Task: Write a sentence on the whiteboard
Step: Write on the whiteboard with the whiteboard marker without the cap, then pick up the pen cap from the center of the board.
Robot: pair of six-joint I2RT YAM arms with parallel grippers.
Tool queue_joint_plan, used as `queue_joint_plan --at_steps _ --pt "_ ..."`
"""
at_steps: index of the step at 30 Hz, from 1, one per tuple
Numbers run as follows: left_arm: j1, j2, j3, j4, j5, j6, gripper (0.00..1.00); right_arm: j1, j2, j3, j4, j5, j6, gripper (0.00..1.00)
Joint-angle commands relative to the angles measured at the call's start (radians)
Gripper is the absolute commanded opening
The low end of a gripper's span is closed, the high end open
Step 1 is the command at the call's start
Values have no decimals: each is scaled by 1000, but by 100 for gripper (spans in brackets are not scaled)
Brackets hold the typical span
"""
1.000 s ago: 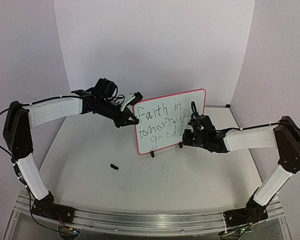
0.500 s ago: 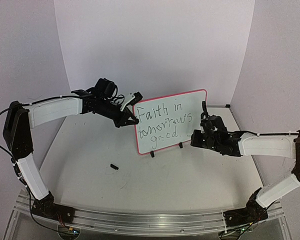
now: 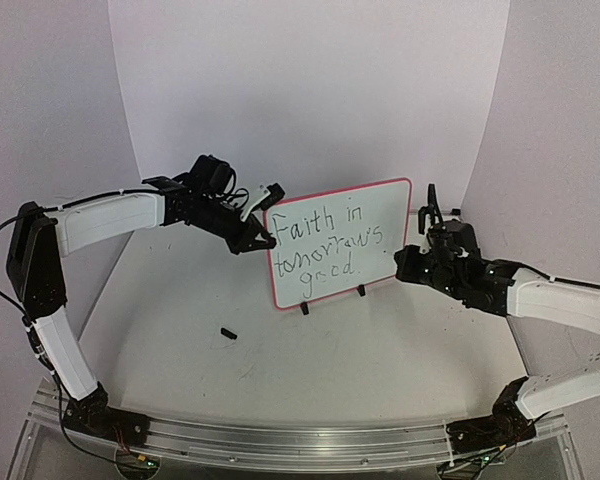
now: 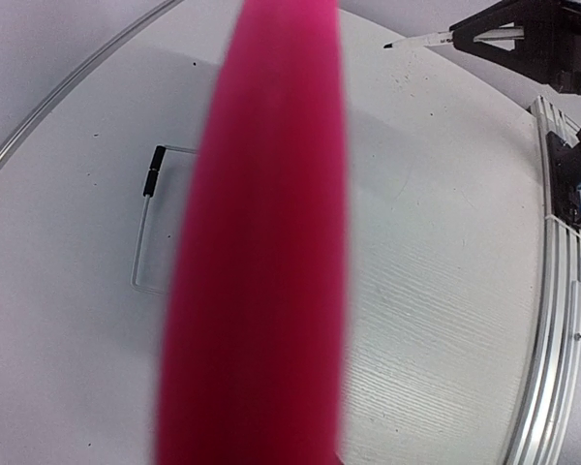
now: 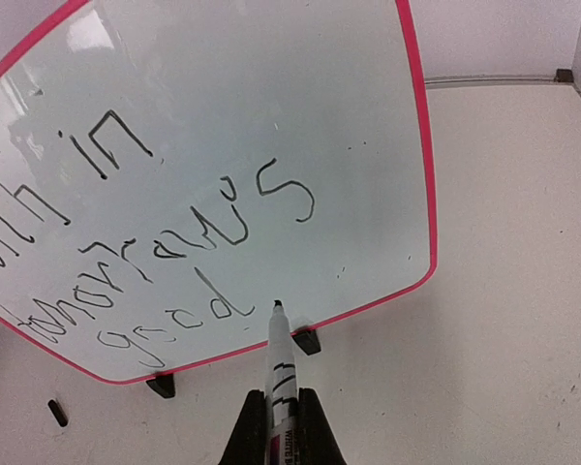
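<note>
The whiteboard stands tilted on two black feet at the table's middle, its frame red-pink. The sentence on it reads "Faith in tomorrow's good" in three dark lines, and is also seen on the whiteboard as the sentence. My left gripper is shut on the board's left edge. In the left wrist view that frame is a wide pink blur and hides the fingers. My right gripper is shut on a white marker. The marker's bare black tip hangs off the board near its lower right edge.
A small black marker cap lies on the table to the left of the board's left foot, also seen as the cap. White walls close in the back and both sides. The metal rail runs along the near edge.
My right arm has drawn back to the right, away from the board's face, with the marker still in its grip. The left arm and the board have not moved.
</note>
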Motion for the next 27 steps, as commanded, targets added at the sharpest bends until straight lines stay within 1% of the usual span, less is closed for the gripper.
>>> queue_joint_plan --at_steps 1,7,13,14,15,20,23,25,26,27 --pt "22 -23 -1 -123 -57 -20 0 -4 -39 -14 1 36 -29 0" --pt "44 -61 -40 -119 -18 -40 0 -5 -43 -16 1 31 -18 0" --pt "45 -89 -77 -96 -32 -69 1 -4 -42 -12 1 20 -13 0" --pt "45 -97 -87 -83 -39 -80 4 -4 -42 -10 1 17 -13 0" --pt "45 -107 -100 -66 -48 -91 10 -4 -42 -8 1 12 -13 0" --pt "46 -194 -216 59 -137 -164 41 -4 -45 0 1 6 -13 0" --pt "46 -244 -273 93 -179 -193 56 -4 -51 2 1 2 -14 0" --pt "45 -278 -305 107 -201 -210 72 -4 -56 3 1 0 -18 0" --pt "45 -294 -322 113 -212 -219 77 -4 -58 4 1 -1 -20 0" --pt "46 -312 -339 120 -224 -228 80 -4 -60 4 1 -1 -21 0"
